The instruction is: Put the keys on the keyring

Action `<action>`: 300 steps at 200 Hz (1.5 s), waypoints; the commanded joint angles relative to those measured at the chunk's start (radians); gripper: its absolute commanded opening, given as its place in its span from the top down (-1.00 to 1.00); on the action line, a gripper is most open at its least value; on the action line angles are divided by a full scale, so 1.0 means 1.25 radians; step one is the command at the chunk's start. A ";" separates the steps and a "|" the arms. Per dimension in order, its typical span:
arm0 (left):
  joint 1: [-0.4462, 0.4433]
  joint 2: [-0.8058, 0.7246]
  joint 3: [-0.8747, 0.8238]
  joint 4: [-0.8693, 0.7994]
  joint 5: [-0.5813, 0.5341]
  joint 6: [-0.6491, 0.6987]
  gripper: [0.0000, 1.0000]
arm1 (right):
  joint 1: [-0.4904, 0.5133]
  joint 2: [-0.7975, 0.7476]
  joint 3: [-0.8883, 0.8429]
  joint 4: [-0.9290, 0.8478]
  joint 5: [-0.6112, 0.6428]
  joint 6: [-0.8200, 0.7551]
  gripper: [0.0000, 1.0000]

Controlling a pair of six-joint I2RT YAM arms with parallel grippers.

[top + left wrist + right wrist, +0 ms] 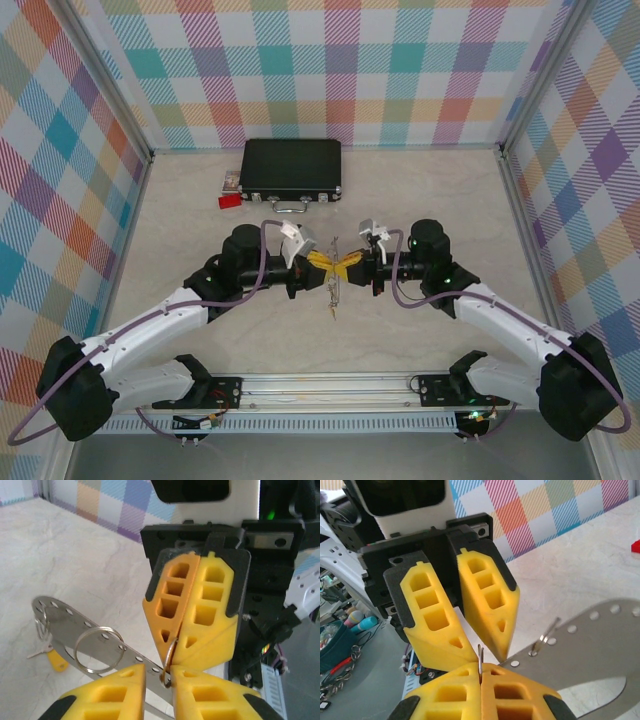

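Observation:
Both grippers meet tip to tip at the table's middle. My right gripper (348, 265) (480, 667) is shut on a thin split ring (480, 656) (170, 652), which passes through a hole in the keyring (65, 630) (600, 640), a flat grey metal loop with a row of holes. My left gripper (318, 265) (157, 671) faces it with a gap between its yellow fingers, open. The keyring's near end runs through that gap. A larger split ring (75, 650) sits on the keyring. At its far end hangs one of the keys (57, 661), with a yellow head.
A black case (291, 169) with a metal handle lies at the back of the table. A small red block (229, 200) (636, 546) sits by its left front corner. Checked walls close off the back and both sides.

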 commanded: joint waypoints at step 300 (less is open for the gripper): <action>0.010 -0.006 -0.025 0.184 0.077 -0.089 1.00 | 0.005 -0.099 -0.007 -0.008 0.038 -0.006 0.98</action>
